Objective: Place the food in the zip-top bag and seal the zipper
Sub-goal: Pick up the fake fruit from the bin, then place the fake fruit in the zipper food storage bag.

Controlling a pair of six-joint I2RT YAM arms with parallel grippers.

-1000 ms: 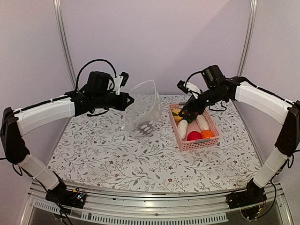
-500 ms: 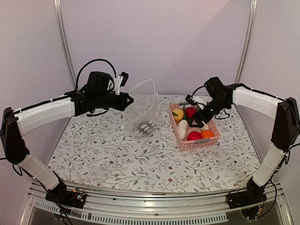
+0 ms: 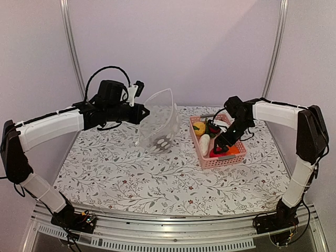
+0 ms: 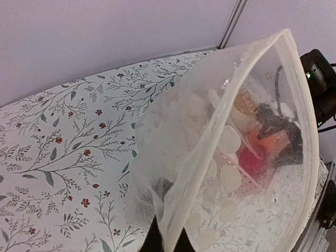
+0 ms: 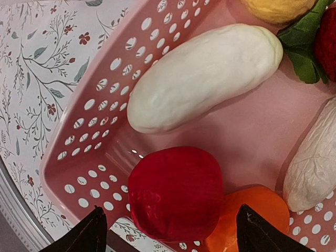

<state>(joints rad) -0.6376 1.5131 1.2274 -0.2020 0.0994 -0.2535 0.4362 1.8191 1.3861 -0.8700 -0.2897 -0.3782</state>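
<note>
My left gripper point(image 3: 143, 113) is shut on the mouth edge of the clear zip-top bag point(image 3: 160, 123), which hangs open at the back middle. In the left wrist view the zipper point(image 4: 205, 159) runs up from my dark fingertips point(image 4: 157, 242) as a pale band on the bag point(image 4: 173, 136). The food lies in the pink basket point(image 3: 218, 163). My right gripper point(image 3: 220, 145) is lowered into the basket's near end, open. Its jaws point(image 5: 176, 233) stand either side of a red piece point(image 5: 176, 191) without touching it. An orange piece point(image 5: 247, 218) lies beside the red one.
More food in the basket point(image 5: 105, 94): a long white piece point(image 5: 205, 76), a second white piece point(image 5: 315, 157), a yellow one point(image 5: 278, 6) and green leaves point(image 5: 304, 50). The floral tablecloth point(image 3: 131, 173) covers the table. Metal posts point(image 3: 71, 47) stand at the back.
My right arm has swung down and toward the basket's near end, over the red piece, with its jaws slightly narrower. The left arm and the bag have not moved.
</note>
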